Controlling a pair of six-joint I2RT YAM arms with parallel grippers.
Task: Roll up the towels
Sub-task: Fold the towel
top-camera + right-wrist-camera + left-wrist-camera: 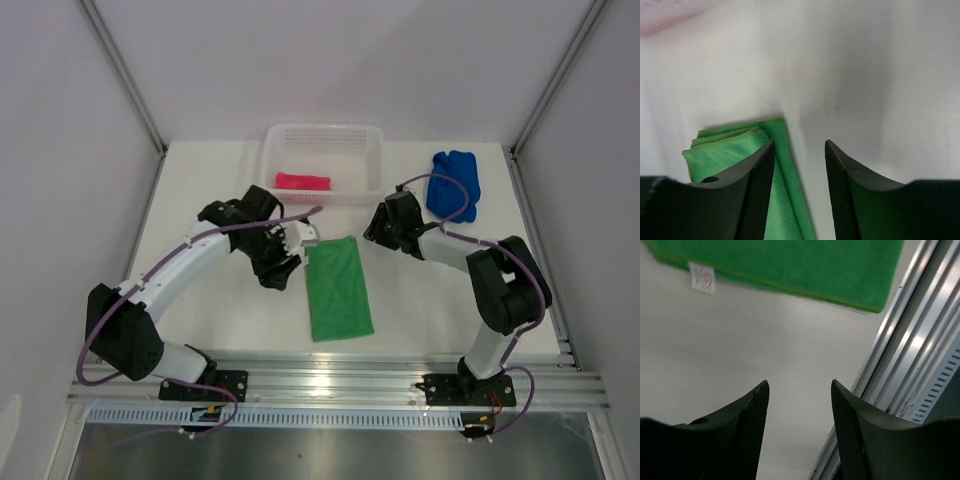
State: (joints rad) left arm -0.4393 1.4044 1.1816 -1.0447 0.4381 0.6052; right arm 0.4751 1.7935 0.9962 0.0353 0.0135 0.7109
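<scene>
Towels lie apart: the green towel [340, 290] is folded flat on the tabletop [220, 300] between the arms, the pink towel [303, 182] sits rolled in the mesh basket [325, 128], and the blue towel [454, 185] is bunched at the far right. The left pincer [799, 385] hangs open and empty over the tabletop beside the green towel, and the right pincer [800, 145], likewise open and empty, hovers at that towel's far right corner.

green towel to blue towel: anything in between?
Top view: the right gripper sits between the green towel and the blue towel. The rest is bare table.
</scene>
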